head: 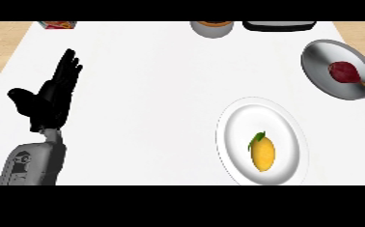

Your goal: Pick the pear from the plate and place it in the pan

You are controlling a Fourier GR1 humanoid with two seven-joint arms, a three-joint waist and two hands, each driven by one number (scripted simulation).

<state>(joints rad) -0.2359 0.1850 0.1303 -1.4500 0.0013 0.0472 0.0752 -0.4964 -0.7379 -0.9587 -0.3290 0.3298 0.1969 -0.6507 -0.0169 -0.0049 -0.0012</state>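
Observation:
A yellow pear with a green leaf at its top lies on a white plate at the lower right of the counter. A grey pan sits at the right edge, farther back, with a dark red piece of food inside it. My left hand rests open at the left side, fingers straight and pointing up, far from the plate. My right hand shows nowhere in the view.
Along the back edge stand a grey round container, a black tray and a small red item. The white counter spreads between my left hand and the plate.

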